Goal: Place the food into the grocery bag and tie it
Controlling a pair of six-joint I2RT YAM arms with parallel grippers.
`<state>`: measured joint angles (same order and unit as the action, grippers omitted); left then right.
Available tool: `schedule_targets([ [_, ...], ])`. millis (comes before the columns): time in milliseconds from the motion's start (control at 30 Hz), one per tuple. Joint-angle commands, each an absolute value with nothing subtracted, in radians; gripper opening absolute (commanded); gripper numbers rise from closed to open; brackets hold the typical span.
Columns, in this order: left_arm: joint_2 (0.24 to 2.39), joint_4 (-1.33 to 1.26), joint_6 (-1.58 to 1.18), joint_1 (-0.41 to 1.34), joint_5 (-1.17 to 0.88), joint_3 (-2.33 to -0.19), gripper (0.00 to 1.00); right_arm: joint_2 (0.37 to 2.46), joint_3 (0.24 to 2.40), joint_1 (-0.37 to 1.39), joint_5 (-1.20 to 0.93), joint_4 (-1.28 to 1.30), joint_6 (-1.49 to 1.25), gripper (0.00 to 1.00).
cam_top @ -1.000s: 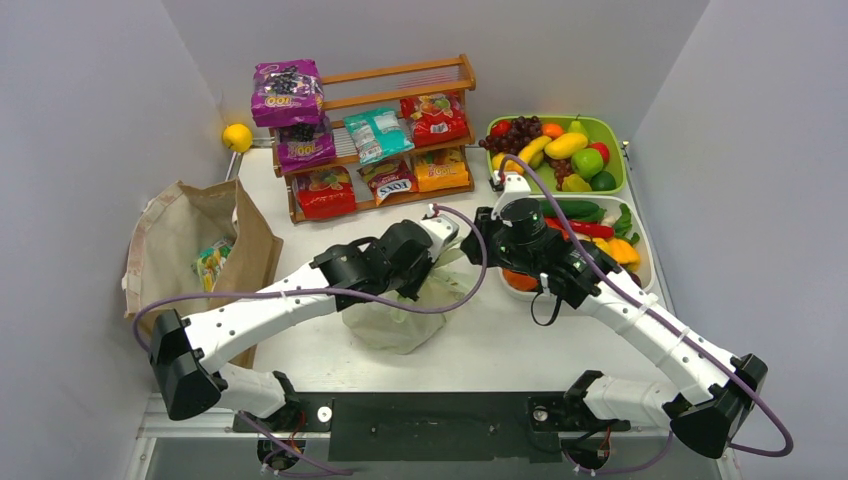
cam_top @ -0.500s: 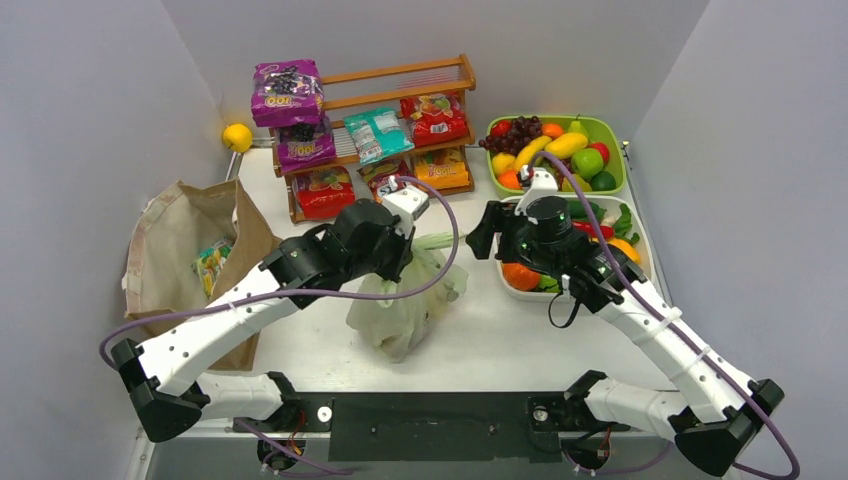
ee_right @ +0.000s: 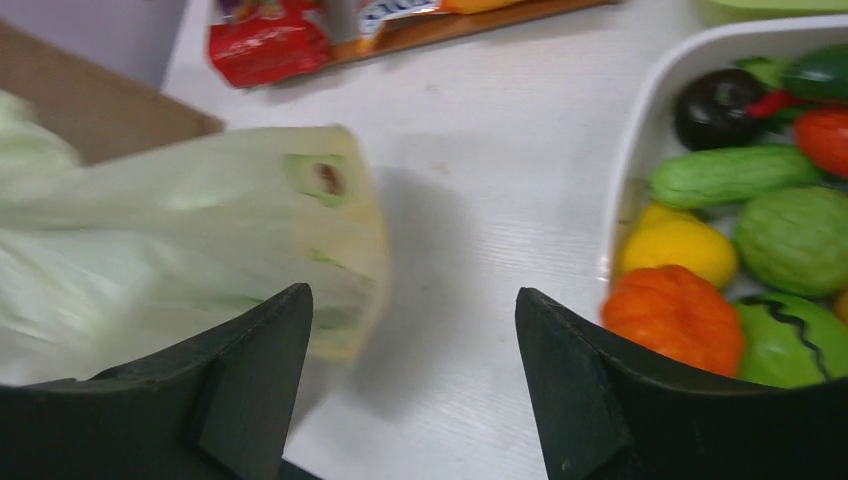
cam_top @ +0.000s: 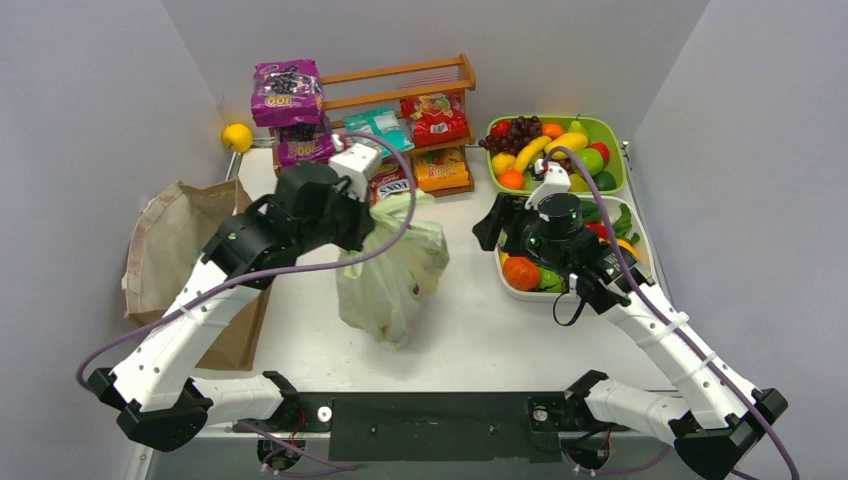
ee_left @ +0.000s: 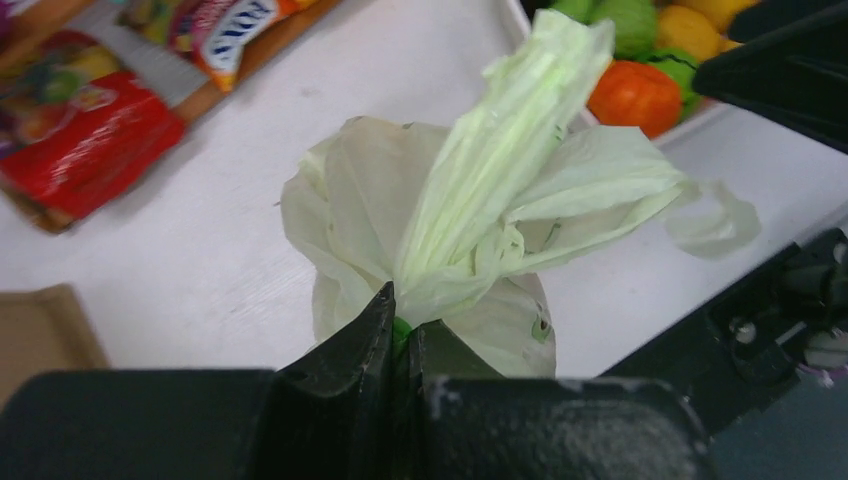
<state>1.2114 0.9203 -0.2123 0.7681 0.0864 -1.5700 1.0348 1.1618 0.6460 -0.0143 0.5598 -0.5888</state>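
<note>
Left wrist view: the left gripper (ee_left: 400, 318) is clamped tight on the gathered neck of the thin, translucent pale green plastic grocery bag (ee_left: 470, 220), hanging it over the white table (cam_top: 480, 340), probably to carry it left toward the brown paper bag; the right gripper (ee_right: 410, 295) gapes wide beside it, empty.

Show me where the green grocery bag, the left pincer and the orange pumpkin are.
grocery bag (cam_top: 392, 275): top external view, middle of its body.
left pincer (ee_left: 402, 322): left wrist view, between its fingertips.
orange pumpkin (ee_right: 673, 312): right wrist view, its ribbed top.
</note>
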Motion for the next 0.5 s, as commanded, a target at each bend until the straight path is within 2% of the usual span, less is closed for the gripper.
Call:
schedule_targets([
  [0,1.139,1.009,-0.145,0.678,0.232,-1.722,0.0,1.014,1.157,0.6,0.154,0.677,-0.562,0.71],
  [467,1.175,0.967,-0.056,0.488,0.407,-2.009,0.0,1.012,1.12,0.6,0.126,0.673,-0.578,0.72],
])
